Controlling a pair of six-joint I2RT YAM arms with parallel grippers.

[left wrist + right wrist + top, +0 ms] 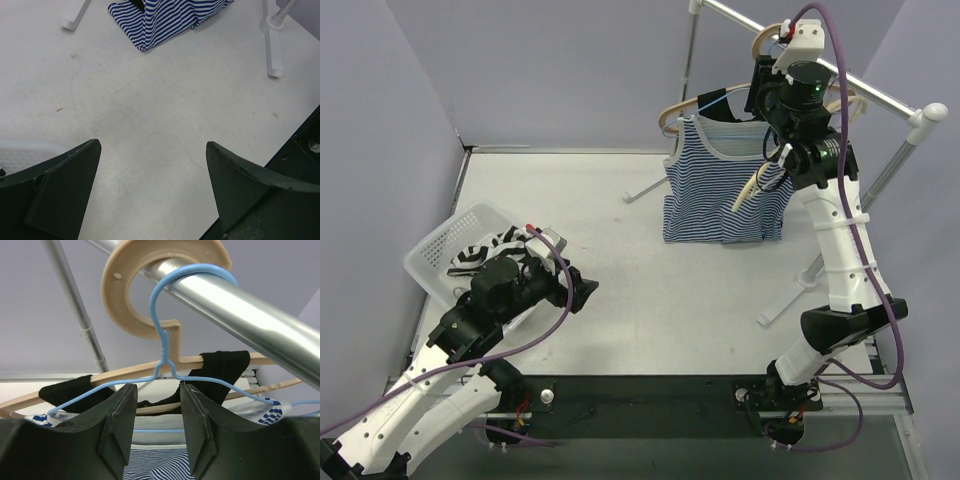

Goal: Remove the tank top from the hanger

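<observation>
The blue-and-white striped tank top (720,190) hangs from a thin blue wire hanger (717,97) on the metal rail (865,88), its hem resting on the table. My right gripper (760,95) is up at the rail. In the right wrist view its jaws (157,390) stand apart, open, just under the blue hanger's neck (163,347), whose two arms run across the fingertips. Striped cloth (155,467) shows below between the fingers. My left gripper (582,292) hovers well above the table, wide open (152,150) and holding nothing; the tank top's hem (160,20) lies far ahead of it.
A wooden hanger with a ring hook (150,280) carries a black garment (220,365) behind the blue one. Another wooden hanger (755,185) dangles by my right wrist. A white basket (430,250) of clothes sits at the left. The rack's white feet (272,50) stand on the table.
</observation>
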